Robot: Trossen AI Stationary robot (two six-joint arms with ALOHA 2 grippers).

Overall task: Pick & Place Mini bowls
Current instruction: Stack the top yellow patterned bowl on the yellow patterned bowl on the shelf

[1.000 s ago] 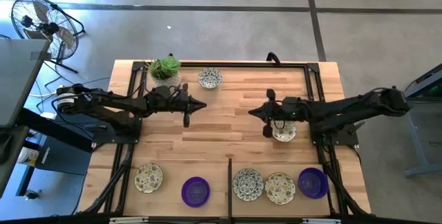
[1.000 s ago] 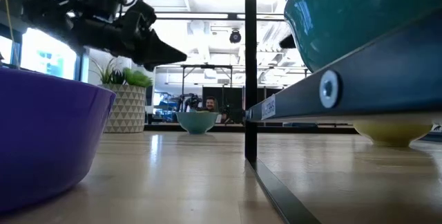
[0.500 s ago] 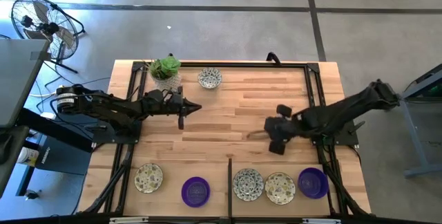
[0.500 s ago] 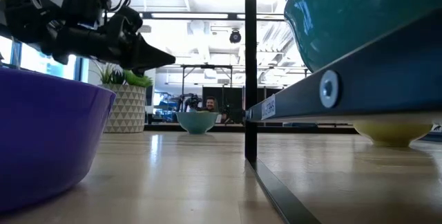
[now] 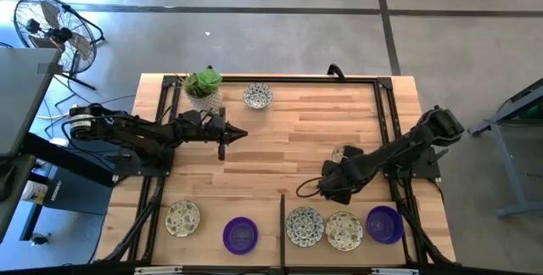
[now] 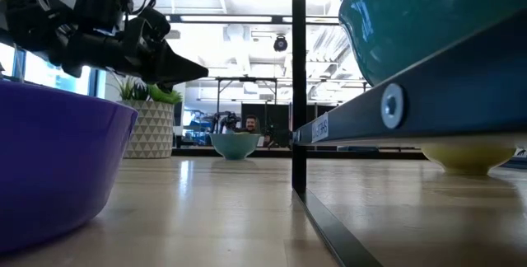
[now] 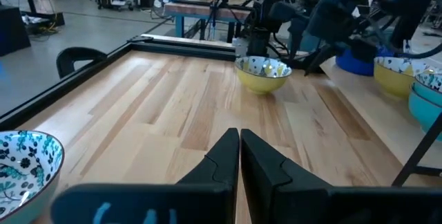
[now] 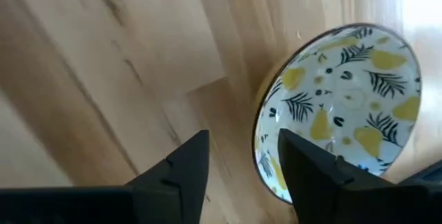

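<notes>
Here the right gripper (image 8: 238,165) fingers stand parted above a patterned bowl (image 8: 342,106), empty; left gripper (image 7: 239,156) fingers pressed together.

Smooth pale wooden table (image 5: 280,131); glossy purple bowl (image 5: 241,234).

You won't find any readable text in these views. In the low view a small label (image 6: 319,126) sits on the blue-grey rail (image 6: 428,94) just beside a screw, but its lettering is too small to make out. In the left wrist view, pale blue marks (image 7: 135,216) show on the dark block behind the jaws; you can't read them as letters or numbers either.
</notes>
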